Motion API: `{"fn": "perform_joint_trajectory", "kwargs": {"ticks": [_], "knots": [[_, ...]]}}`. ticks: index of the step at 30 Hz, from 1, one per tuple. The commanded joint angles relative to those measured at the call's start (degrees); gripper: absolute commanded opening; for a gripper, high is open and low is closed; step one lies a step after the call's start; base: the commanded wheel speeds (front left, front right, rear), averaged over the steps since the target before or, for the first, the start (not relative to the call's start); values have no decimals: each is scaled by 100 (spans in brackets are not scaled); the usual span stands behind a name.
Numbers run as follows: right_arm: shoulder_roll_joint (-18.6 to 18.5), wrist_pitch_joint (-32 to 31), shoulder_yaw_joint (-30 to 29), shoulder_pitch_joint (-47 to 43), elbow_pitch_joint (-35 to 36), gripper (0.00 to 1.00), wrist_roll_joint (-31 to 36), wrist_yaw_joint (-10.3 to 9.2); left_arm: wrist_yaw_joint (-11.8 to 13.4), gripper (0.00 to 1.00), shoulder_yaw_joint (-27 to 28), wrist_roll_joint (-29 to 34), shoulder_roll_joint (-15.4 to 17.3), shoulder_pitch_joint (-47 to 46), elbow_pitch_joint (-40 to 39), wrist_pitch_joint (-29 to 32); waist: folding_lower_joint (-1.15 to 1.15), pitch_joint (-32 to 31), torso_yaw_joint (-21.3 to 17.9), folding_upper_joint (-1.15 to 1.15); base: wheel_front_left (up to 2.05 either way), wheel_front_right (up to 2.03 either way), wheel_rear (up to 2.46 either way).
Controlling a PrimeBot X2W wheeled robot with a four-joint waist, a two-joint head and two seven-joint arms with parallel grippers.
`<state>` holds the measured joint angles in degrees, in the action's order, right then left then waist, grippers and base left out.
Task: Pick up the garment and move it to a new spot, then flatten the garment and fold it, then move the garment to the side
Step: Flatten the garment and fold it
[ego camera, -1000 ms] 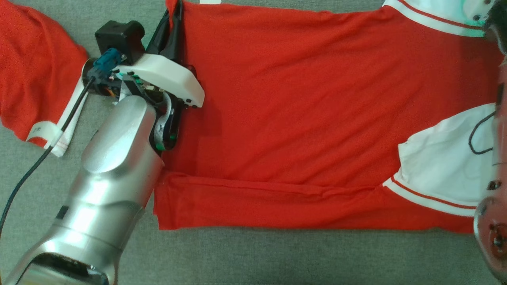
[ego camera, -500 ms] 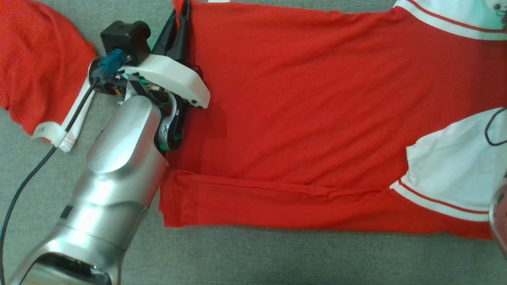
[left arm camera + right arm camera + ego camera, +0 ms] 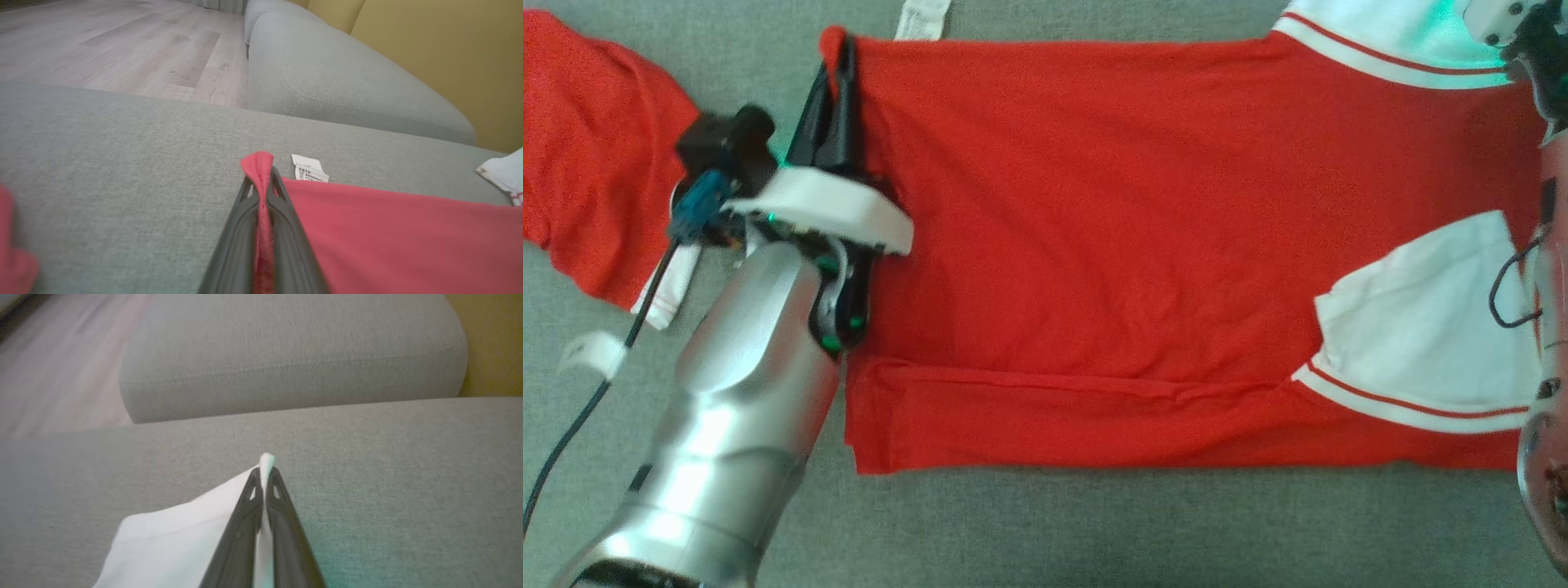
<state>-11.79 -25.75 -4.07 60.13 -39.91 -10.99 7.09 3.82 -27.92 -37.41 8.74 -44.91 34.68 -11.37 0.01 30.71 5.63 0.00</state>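
Two grips are set. The left gripper (image 3: 261, 181) is clamped shut on a red corner of the garment (image 3: 1111, 245), and the right gripper (image 3: 265, 473) is clamped shut on a white edge of it. The garment lies spread across the grey cushion (image 3: 1094, 531), with its near edge turned over in a narrow band.

Hazards:
- Each pinch takes only a small tuck of cloth at the fingertips, so a fast or uneven lift could pull a corner free.
- The separate red garment (image 3: 596, 147) at the left may get in the way of the fold.
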Motion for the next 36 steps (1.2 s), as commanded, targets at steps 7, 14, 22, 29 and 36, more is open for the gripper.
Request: {"fn": "perform_joint_trajectory", "kwargs": {"ticks": [7,14,22,29,36], "knots": [[-255,-220,415,-653,913,0,-807,40,-529,0,291,-221,338,524,-414,-275,-1,-508,-128,0,0,0,0],[-624,-1096,413,-1811,2304,0,-1324,40,-853,0,495,-319,459,1283,-855,-353,-1,-957,-256,0,0,0,0],[-358,-2328,-168,-3399,3963,0,-1315,40,-1053,0,641,-113,611,1942,-1220,-362,-1,-1266,-438,0,0,0,0],[25,-2940,-436,-4605,5150,0,-921,40,-1101,0,775,142,722,2468,-1309,-362,-1,-1438,-611,0,0,0,0],[255,-3052,-288,-5212,5458,22,-792,40,-1101,0,991,311,682,2956,-1267,-363,-1,-1584,-668,0,0,0,0]]}}
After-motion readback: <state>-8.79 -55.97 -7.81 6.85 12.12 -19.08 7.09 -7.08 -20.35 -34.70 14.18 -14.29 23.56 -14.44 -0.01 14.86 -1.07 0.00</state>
